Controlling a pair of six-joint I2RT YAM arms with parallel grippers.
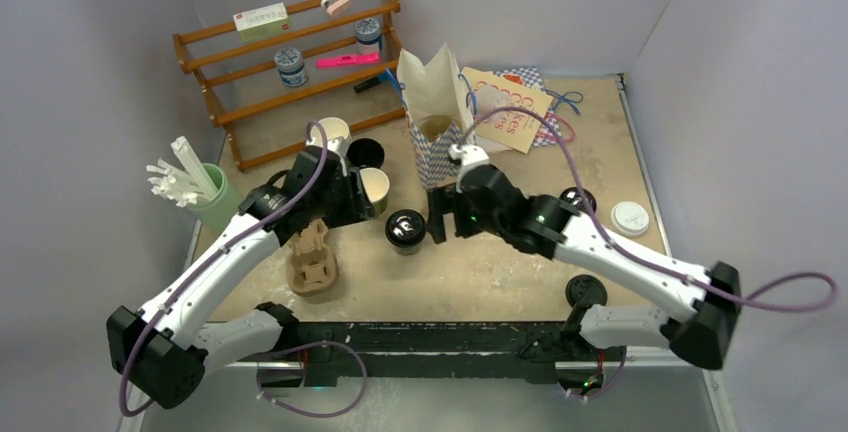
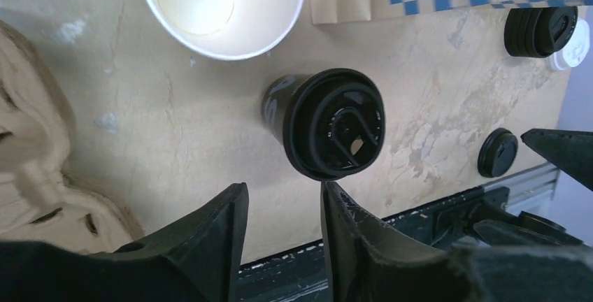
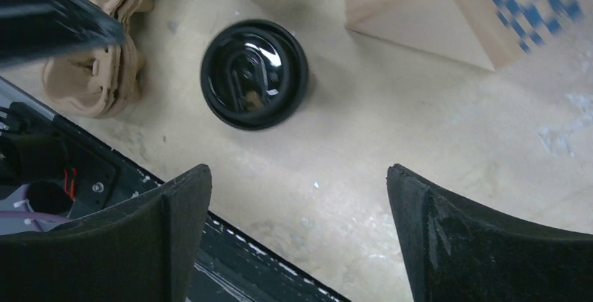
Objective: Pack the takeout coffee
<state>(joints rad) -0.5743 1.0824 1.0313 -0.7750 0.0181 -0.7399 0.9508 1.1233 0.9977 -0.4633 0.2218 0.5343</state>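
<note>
Right end effector (image 3: 299, 176): released, jaws spread wide with nothing in them, hanging just to the right of the coffee.
Left end effector (image 2: 283, 189): empty too, fingers only a narrow gap apart. It sits off the coffee's left side, up by the green cup (image 1: 372, 187).
Takeout coffee (image 1: 405, 229): small black paper cup standing upright on the worktop (image 1: 500, 272). It's between the two end effectors and touching neither.
Sip lid (image 3: 254, 75): looks seated all the way round the rim. It's glossy black plastic, so I'd guess slippery.
Handling: paper wall, so light and squashy if it's empty. Can't tell whether there's any liquid inside. I'd treat it as full, keep it level and go easy on the squeeze.
Where to grab: my pick is the paper wall just under the lid rim, from the side. Paper gives some grip there, and pinching the lid itself could pop it off or slip.
Paper bag (image 1: 432, 117): blue-checked, mouth open, standing just behind the coffee. Probably where it goes.
Cup carrier (image 1: 312, 257): brown pulp tray lying left of the coffee, the other candidate.
Risk: too hard a squeeze crushes it, and a bump on the way in tips it.
</note>
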